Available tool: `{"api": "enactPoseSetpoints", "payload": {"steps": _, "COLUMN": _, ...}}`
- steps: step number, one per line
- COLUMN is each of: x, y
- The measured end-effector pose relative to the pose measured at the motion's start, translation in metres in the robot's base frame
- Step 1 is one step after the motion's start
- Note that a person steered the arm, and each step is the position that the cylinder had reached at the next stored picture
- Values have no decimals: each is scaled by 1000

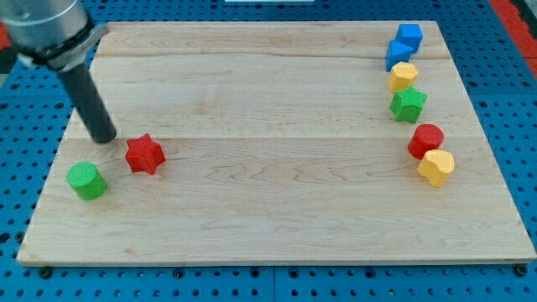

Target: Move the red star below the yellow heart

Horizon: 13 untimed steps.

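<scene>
The red star (pixel 144 154) lies on the wooden board at the view's left. My tip (pixel 105 137) rests on the board just left of the star and slightly above it, a small gap apart. The yellow heart (pixel 435 167) sits at the view's right, touching the red round block (pixel 427 139) above it. A second yellow block (pixel 403 76) sits higher on the right.
A green round block (pixel 86 180) lies below-left of the star near the board's left edge (pixel 52 168). At the right, top to bottom: two blue blocks (pixel 409 38) (pixel 397 55), the yellow block, a green star (pixel 408 104).
</scene>
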<state>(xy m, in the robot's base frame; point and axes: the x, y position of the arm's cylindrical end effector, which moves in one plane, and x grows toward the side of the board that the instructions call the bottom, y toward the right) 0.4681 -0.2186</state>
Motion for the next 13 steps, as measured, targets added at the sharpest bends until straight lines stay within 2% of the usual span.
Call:
{"api": "enactPoseSetpoints", "payload": {"steps": 1, "x": 44, "y": 104}}
{"api": "enactPoseSetpoints", "payload": {"steps": 2, "x": 63, "y": 196}}
{"api": "enactPoseSetpoints", "payload": {"steps": 3, "x": 71, "y": 122}}
{"api": "enactPoseSetpoints", "payload": {"steps": 4, "x": 42, "y": 65}}
{"api": "enactPoseSetpoints", "payload": {"steps": 5, "x": 9, "y": 32}}
{"api": "enactPoseSetpoints", "payload": {"steps": 6, "x": 8, "y": 136}}
{"api": "enactPoseSetpoints", "payload": {"steps": 7, "x": 24, "y": 269}}
{"api": "enactPoseSetpoints", "payload": {"steps": 8, "x": 50, "y": 290}}
{"api": "enactPoseSetpoints", "payload": {"steps": 9, "x": 57, "y": 270}}
{"api": "enactPoseSetpoints", "payload": {"steps": 11, "x": 75, "y": 381}}
{"api": "enactPoseSetpoints", "payload": {"steps": 12, "x": 78, "y": 409}}
{"api": "enactPoseSetpoints", "payload": {"steps": 13, "x": 87, "y": 396}}
